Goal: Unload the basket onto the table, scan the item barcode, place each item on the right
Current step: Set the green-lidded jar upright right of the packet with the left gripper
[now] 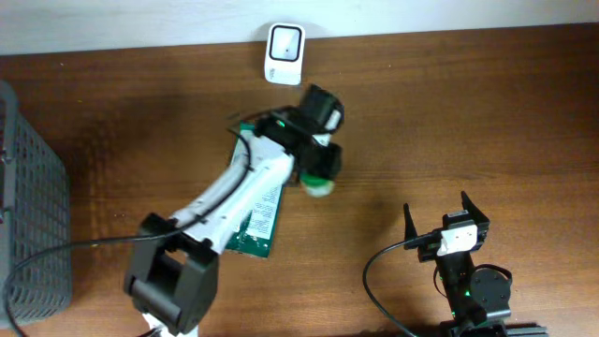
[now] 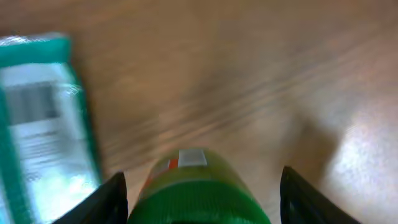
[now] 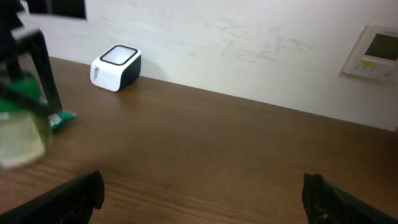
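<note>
Wooden table [image 1: 487,112], dark brown, set against a pale wall.

Item 1: green bottle [image 1: 319,176]. This is the piece to be scanned. It sits a little below the barcode scanner [image 1: 284,53] on the overhead view, well apart from it, beside the upper end of a flat green packet [image 1: 260,217]. Its body is round and glossy, with a paler end and a small printed label [image 2: 191,158] facing the wrist camera. It is lifted clear of the table.

Item 2: left gripper [image 2: 200,198]. The jaws stand part closed around the bottle, one finger [image 2: 113,200] at each flank, and appear to have hold of it.

Item 3: right gripper [image 3: 205,198]. It is parked at the near right of the table, jaws spread wide and holding nothing.

Item 4: grey mesh basket [image 1: 28,215] at the far left edge, uninvolved.

Handling, judged: the bottle looks like light, rigid plastic with smooth curved walls, so it is liable to roll or twist between flat pads. The best hold is across the middle of the body, squarely on opposite sides and clear of the label, with firm but moderate pressure. Any barcode on the bottle is too blurred to locate, so the printed face should stay uncovered and turned toward the scanner window.
</note>
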